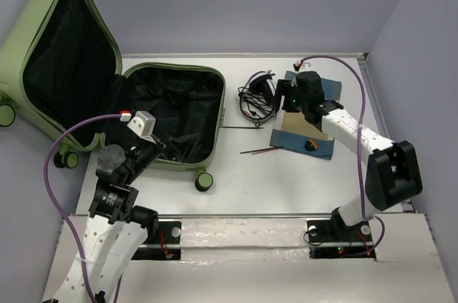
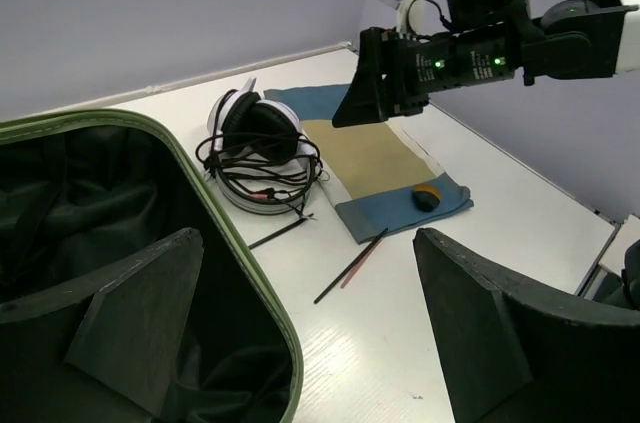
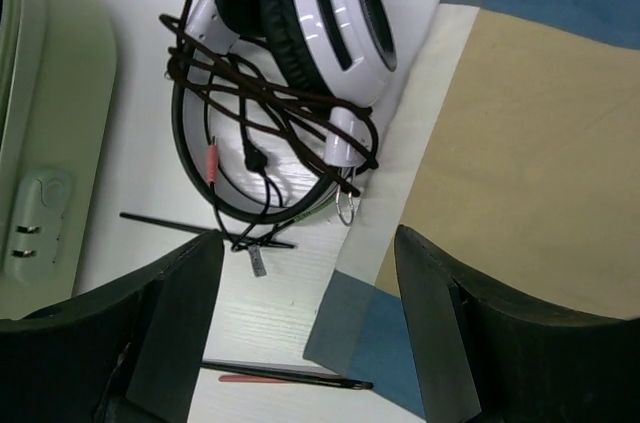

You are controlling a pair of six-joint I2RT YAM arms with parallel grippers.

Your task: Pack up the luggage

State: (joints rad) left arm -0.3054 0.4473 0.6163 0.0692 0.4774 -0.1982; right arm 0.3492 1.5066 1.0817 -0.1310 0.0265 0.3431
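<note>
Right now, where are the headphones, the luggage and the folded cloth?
headphones point(image 3: 330, 13), right wrist view, white earcup.
luggage point(image 1: 13, 66), top external view, lid's green shell.
folded cloth point(image 2: 375, 158), left wrist view, tan middle panel.

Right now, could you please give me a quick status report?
Left gripper open at luggage rim. Right gripper open above headphones. Luggage lid up; nothing blocking.

Robot lab cell: plain walls point(image 1: 250, 2) enclosing a white table point(image 1: 250, 188).
</note>
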